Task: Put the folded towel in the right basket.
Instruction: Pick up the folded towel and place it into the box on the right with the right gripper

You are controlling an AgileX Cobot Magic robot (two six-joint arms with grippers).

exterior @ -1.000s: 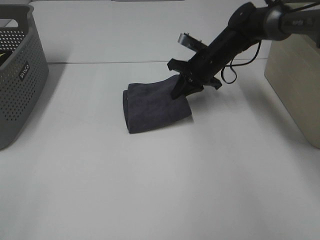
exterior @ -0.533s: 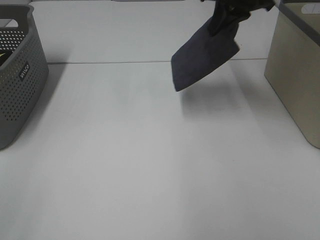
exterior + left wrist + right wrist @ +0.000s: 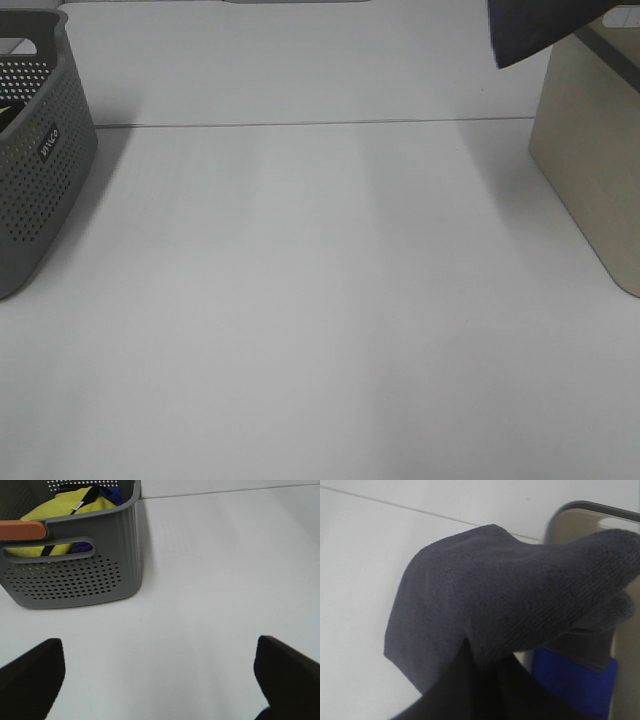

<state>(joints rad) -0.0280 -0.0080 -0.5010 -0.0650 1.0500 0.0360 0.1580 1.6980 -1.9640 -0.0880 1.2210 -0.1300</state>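
- Table (image 3: 320, 300): shown whole only by the high camera.
- Right basket (image 3: 590, 170): a blue item (image 3: 570, 675) by it is shown only in the right wrist view.
- Grey basket (image 3: 40, 150): its yellow cloth (image 3: 60, 510) is seen well only from the left wrist.
- Folded towel (image 3: 535, 30): held aloft at the right basket's rim, clamped by the right gripper (image 3: 470, 690).
- Left gripper (image 3: 160, 675): spread wide, nothing held.
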